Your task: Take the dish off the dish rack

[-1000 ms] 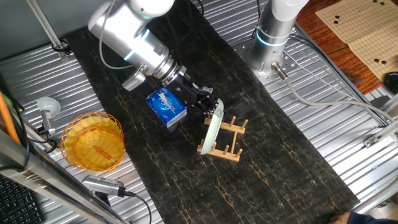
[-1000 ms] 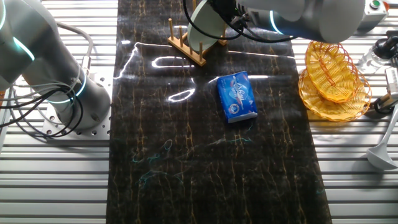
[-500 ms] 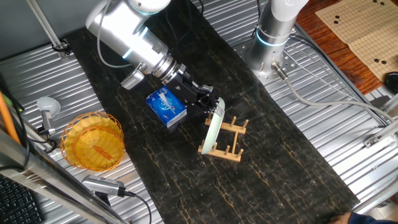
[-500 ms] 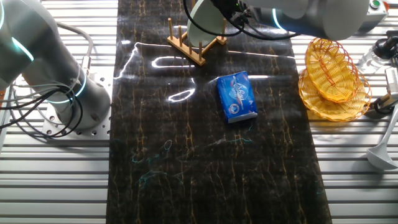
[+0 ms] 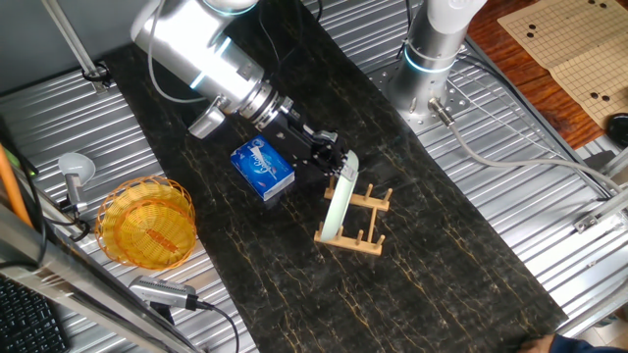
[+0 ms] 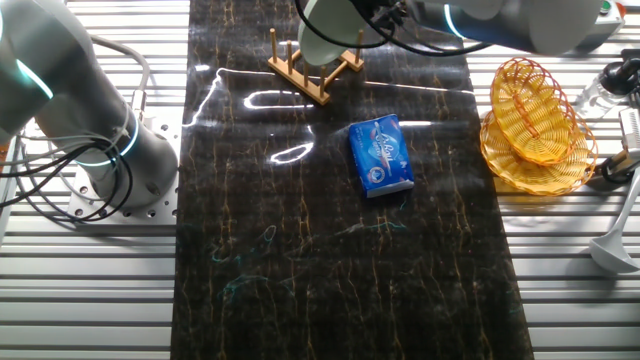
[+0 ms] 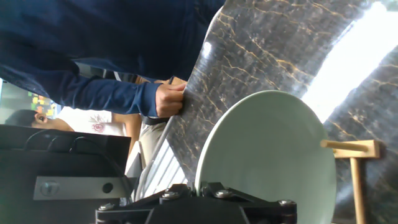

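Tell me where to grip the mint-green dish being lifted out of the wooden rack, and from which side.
Keep gripping the dish by its upper rim, coming from above on the blue-box side, where the gripper already is. The gripper holds it by the rim and is lifting it out of the dish rack.

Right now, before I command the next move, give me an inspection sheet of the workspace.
Surface: dark marbled mat on ribbed metal table.
Job's things: dish upright, being lifted out of dish rack, bottom edge near the rails.
Clutter: blue packet; yellow woven basket; ladle.
End effector: at dish's top rim; closed on it.
Cables: bundle by second robot base.
Surroundings: a person's hand on the mat edge; go board.
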Robot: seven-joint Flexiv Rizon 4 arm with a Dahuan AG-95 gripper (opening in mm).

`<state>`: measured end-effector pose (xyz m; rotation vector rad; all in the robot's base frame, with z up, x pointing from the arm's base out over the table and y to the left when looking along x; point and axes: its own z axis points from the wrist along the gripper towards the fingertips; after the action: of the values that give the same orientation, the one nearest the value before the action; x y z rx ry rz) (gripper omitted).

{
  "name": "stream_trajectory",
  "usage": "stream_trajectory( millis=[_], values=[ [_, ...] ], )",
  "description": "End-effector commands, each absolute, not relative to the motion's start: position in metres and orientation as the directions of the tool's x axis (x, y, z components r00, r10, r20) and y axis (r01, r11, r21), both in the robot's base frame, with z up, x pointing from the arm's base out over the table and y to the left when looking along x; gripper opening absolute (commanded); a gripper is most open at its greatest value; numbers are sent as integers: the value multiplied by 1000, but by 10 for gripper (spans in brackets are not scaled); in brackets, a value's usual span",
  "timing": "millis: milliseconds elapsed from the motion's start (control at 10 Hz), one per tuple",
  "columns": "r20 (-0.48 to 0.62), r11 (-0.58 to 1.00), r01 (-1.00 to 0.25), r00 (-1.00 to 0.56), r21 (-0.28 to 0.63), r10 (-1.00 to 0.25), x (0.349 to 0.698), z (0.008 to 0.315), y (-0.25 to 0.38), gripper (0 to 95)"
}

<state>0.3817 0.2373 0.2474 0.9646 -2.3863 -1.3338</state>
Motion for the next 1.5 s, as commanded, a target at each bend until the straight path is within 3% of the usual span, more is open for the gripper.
stream_trajectory(
  millis=[100,1000,1500],
  values=[
    [-101,365,-423,-756,829,-647,380,252,239,0],
    [-38,420,-381,-775,824,-630,378,284,248,0],
    [64,531,-424,-735,734,-675,390,308,244,0]
  ],
)
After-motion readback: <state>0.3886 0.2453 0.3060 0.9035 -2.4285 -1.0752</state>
